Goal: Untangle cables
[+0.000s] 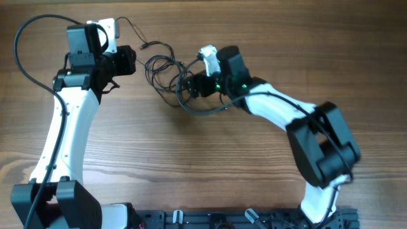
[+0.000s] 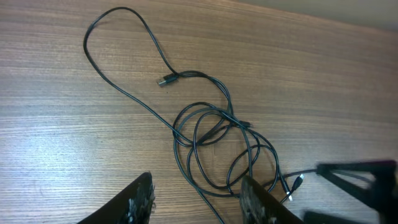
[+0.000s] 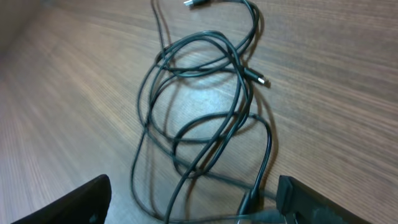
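Observation:
The cables (image 1: 166, 71) are thin black wires lying in a tangle of overlapping loops on the wooden table, between the two arms. In the left wrist view the cables (image 2: 217, 137) show more than one free plug (image 2: 165, 81) and a long loop running to the far left. My left gripper (image 2: 198, 202) is open just short of the tangle, and no strand runs between its fingers. My right gripper (image 3: 196, 199) is open wide over the other side of the cables (image 3: 199, 106), with several strands and a plug (image 3: 249, 200) lying between its fingers, none pinched.
The left gripper (image 1: 130, 63) stands left of the tangle and the right gripper (image 1: 189, 87) reaches in from the right, the left one high and the right one low over the table (image 1: 191, 165). Thick black arm cables loop at the far left (image 1: 25, 57). A black rail (image 1: 241, 219) lines the front edge.

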{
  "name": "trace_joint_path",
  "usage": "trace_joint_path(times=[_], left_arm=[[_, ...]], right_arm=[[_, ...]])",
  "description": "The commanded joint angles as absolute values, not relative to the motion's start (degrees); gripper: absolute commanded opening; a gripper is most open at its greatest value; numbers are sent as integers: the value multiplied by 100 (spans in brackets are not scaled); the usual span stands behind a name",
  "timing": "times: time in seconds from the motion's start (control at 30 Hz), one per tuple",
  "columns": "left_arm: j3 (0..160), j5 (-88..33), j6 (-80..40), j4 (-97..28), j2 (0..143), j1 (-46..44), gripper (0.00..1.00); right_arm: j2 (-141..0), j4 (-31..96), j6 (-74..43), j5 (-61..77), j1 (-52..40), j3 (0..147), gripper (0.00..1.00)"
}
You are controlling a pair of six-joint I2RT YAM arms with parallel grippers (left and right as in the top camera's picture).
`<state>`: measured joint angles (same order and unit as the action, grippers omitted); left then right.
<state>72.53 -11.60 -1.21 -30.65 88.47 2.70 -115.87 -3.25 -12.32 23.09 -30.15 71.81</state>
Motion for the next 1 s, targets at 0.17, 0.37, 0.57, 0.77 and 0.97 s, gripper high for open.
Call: trace_joint_path(times=[0.17, 0.37, 0.57, 0.77, 0.97], left_arm=[[7227, -1258, -176, -3140, 8774, 274, 48], [7227, -1216, -198, -3181, 8672, 274, 48], [7227, -1219, -200, -3271, 8508, 274, 48], [7227, -1221, -198, -3474, 8399, 272, 49], [7227, -1221, -198, -3479, 8243, 274, 49]], right_arm=[[-12182, 370, -1026, 1791, -3059, 8399, 88], [-12414, 596, -921, 1627, -3059, 8608, 88], [-12468, 607, -1055, 1621, -3159, 8608, 86], [-12597, 543, -1138, 1594, -3391, 8608, 78], [-12634, 657, -1247, 1249, -3433, 8606, 66]])
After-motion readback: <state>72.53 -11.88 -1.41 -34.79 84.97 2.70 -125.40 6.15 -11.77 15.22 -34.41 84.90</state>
